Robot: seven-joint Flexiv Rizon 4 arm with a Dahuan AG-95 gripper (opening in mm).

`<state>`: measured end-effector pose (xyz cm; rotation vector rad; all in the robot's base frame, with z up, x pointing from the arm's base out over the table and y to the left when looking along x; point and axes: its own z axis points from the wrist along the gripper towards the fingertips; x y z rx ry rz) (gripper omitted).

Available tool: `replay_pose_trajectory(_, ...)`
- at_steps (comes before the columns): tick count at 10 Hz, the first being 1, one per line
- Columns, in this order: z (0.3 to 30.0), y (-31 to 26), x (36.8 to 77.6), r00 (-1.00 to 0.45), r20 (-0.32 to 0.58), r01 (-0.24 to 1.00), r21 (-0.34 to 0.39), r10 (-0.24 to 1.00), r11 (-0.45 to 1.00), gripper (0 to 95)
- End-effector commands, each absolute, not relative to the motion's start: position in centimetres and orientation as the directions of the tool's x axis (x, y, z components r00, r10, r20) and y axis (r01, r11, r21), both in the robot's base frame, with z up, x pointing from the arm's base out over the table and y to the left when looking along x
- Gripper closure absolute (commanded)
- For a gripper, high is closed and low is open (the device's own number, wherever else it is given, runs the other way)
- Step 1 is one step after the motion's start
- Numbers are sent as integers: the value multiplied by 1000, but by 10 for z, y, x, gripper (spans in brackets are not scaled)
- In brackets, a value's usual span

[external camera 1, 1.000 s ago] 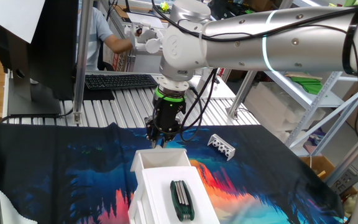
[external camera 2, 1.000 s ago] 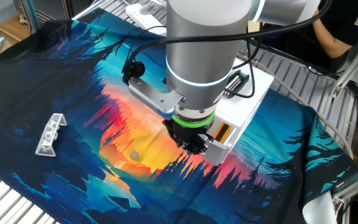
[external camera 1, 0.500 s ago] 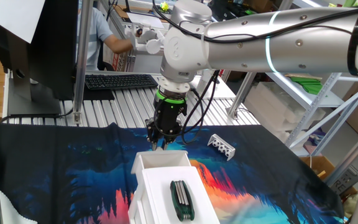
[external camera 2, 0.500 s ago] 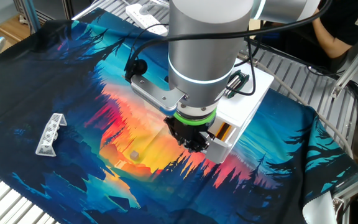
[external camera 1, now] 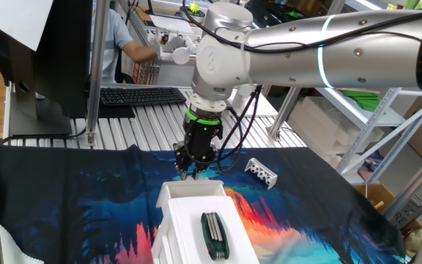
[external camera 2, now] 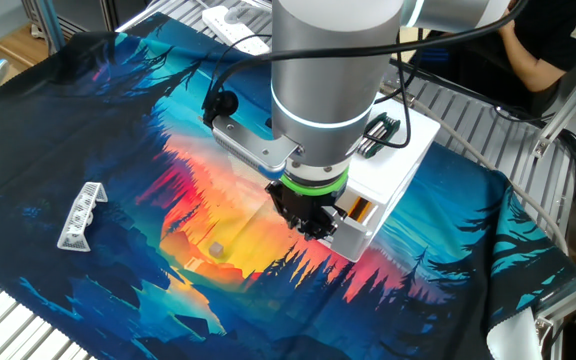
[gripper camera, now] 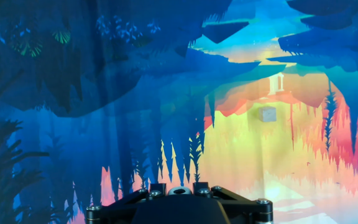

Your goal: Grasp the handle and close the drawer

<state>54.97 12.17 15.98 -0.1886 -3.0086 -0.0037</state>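
Observation:
The white drawer point(external camera 1: 194, 192) sticks out of the white box unit point(external camera 1: 173, 238) towards the arm, with a dark green multi-tool point(external camera 1: 212, 235) lying on top of the unit. My gripper point(external camera 1: 190, 172) points down at the drawer's front panel, its fingers close together. In the hand view the gripper point(gripper camera: 179, 188) is shut on the small white handle point(gripper camera: 179, 191), which shows as a rounded tab between the two dark fingers point(gripper camera: 158, 188). In the other fixed view the gripper point(external camera 2: 313, 228) partly hides the drawer front beside the box unit point(external camera 2: 393, 170).
A grey-white perforated block point(external camera 1: 261, 172) lies on the printed cloth to the right of the gripper, to its left in the other fixed view point(external camera 2: 78, 215). A small grey cube point(external camera 2: 215, 247) lies on the cloth point(gripper camera: 267, 114). A keyboard point(external camera 1: 141, 95) and a person sit behind the table.
The gripper has shifted slightly towards the box unit, still shut on the handle, and the drawer front has moved with it a little.

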Motion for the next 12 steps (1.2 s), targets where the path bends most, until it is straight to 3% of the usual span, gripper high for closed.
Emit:
replay_pose_trajectory(1, 160, 122, 548, -984, 127, 124, -9, 124, 992, 950)
replay_pose_trajectory(12, 160, 126, 539, -986, 118, 119, -9, 120, 993, 950)
